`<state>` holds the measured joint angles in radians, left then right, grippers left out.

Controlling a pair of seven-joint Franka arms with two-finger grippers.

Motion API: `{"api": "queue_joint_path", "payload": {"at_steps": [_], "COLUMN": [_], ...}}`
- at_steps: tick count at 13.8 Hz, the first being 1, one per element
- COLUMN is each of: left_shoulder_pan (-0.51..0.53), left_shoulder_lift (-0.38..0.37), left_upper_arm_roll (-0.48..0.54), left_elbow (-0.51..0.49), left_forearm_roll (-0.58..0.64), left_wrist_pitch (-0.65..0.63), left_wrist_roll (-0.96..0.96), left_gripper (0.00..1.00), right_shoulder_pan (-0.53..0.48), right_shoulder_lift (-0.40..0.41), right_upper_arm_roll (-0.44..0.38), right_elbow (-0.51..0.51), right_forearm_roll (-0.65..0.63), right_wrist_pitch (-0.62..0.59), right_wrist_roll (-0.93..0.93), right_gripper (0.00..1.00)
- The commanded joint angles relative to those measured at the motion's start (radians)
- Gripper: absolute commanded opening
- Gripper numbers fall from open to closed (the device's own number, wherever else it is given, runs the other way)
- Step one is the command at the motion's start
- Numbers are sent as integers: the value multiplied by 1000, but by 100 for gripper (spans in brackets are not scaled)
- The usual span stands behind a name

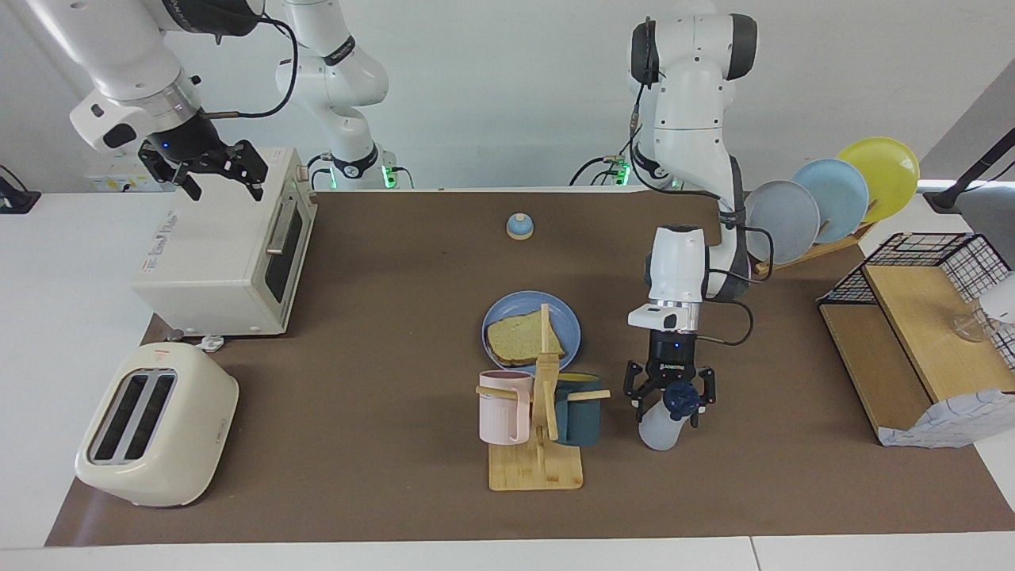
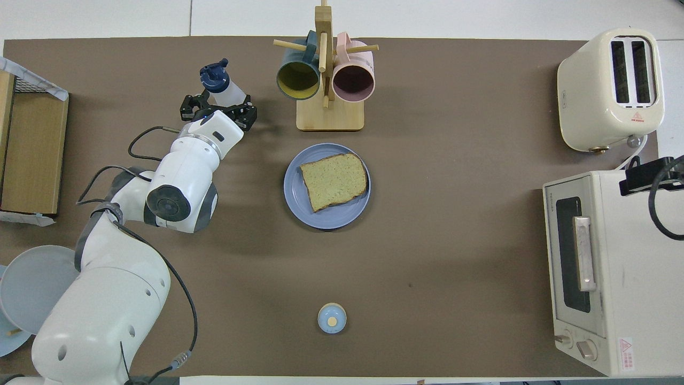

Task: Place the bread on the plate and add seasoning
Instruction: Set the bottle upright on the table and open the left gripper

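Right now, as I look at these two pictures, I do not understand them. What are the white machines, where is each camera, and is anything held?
These are two robot arms at one table. One picture faces them from across the table; the other looks down from above their own end.

On the brown mat, the bread lies on the blue plate. Farther from the robots stands a wooden mug rack, with a toaster and a small oven toward the right arm's end.

The left gripper is open around the seasoning, a small bottle that stands on the mat; it is not gripped. The right gripper waits, open and empty, above the oven.
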<state>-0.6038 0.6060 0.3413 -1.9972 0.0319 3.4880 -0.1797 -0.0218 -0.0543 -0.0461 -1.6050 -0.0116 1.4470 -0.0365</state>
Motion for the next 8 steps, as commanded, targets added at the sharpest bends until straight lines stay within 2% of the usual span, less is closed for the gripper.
{"api": "queue_joint_path", "payload": {"at_steps": [1, 3, 8], "left_shoulder_pan": [10, 9, -7], "left_shoulder_lift": [-2, -24, -188], "left_upper_arm_roll": [1, 1, 1], "left_elbow": [-20, -46, -217], "left_forearm_roll": [19, 19, 19], "left_wrist_pitch": [19, 19, 16], "left_wrist_roll": [-10, -10, -12], "left_gripper": [100, 100, 100], "right_shoulder_pan": [-13, -13, -13], "right_shoulder_lift": [-12, -12, -12], "right_upper_arm_roll": [5, 5, 5], "right_elbow": [-13, -13, -13], "right_forearm_roll": [-1, -1, -1], "right_wrist_pitch": [13, 13, 13], "right_wrist_roll": [-25, -25, -26], "right_gripper": [100, 100, 100]}}
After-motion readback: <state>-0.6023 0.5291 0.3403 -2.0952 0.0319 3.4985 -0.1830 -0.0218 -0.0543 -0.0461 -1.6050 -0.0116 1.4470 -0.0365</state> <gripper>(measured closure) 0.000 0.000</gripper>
